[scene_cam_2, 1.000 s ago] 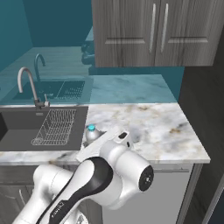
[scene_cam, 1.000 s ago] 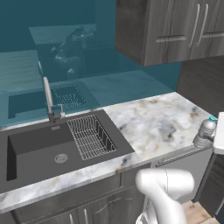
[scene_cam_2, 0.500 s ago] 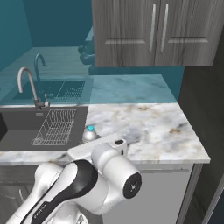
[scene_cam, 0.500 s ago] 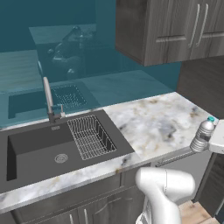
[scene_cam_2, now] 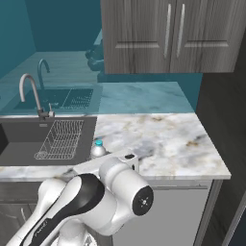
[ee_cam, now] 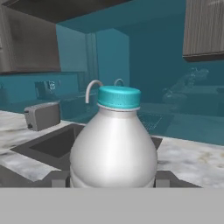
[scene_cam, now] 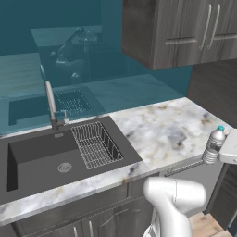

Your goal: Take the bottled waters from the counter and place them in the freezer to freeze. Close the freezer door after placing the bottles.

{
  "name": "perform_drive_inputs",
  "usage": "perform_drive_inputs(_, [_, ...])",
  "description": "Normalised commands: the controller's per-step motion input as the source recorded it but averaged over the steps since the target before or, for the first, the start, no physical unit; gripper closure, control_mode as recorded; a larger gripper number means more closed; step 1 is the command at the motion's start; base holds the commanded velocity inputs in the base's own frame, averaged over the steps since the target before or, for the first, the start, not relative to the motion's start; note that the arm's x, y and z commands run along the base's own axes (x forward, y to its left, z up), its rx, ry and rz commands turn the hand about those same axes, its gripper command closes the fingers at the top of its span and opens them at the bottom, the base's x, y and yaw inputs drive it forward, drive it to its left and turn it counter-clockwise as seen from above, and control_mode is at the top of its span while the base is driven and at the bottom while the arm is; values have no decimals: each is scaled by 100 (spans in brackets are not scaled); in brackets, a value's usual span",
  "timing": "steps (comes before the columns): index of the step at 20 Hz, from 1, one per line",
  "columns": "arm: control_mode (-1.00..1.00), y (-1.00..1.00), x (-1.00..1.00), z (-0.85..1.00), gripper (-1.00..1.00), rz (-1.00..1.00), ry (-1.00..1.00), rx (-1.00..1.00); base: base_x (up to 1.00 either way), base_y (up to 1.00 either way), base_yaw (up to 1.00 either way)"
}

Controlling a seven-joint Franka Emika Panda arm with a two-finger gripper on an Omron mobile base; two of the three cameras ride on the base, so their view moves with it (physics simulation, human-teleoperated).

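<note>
A bottled water (ee_cam: 113,148), clear and ribbed with a light blue cap, stands upright between my two dark fingertips (ee_cam: 59,178), and my gripper (ee_cam: 111,180) is shut on its lower body. From the left base, the same bottled water (scene_cam: 214,145) hangs at the front right corner of the marble counter (scene_cam: 162,129), against my white hand at the picture's right edge. From the right base, only the cap and shoulder of the bottled water (scene_cam_2: 98,148) show above my arm, over the counter (scene_cam_2: 168,139) near the sink. The freezer door is out of view.
A dark inset sink (scene_cam: 41,157) with a wire rack (scene_cam: 97,144) and a tap (scene_cam: 52,104) lies left of the bottle. Grey wall cabinets (scene_cam_2: 163,36) hang above the counter. A tall dark panel (scene_cam_2: 226,101) closes off the counter's right end.
The bottle, held in the gripper, has drifted slightly toward the counter's front edge, and my arm has shifted with it. The counter and sink stay put.
</note>
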Motion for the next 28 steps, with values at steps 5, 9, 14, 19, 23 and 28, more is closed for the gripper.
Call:
perform_drive_inputs(5, [-100,0,0,0,100,0,0,0,0,0,0])
perform_drive_inputs(9, [-100,0,0,0,100,0,0,0,0,0,0])
perform_drive_inputs(14, [100,0,-7,0,100,0,0,0,-11,-2,-1])
perform_drive_inputs(19, [100,0,0,0,100,0,0,0,-45,0,-11])
perform_drive_inputs(23, [100,0,0,0,100,0,0,0,-59,-31,-28])
perform_drive_inputs(28, [100,0,0,0,100,0,0,0,-55,-53,-45])
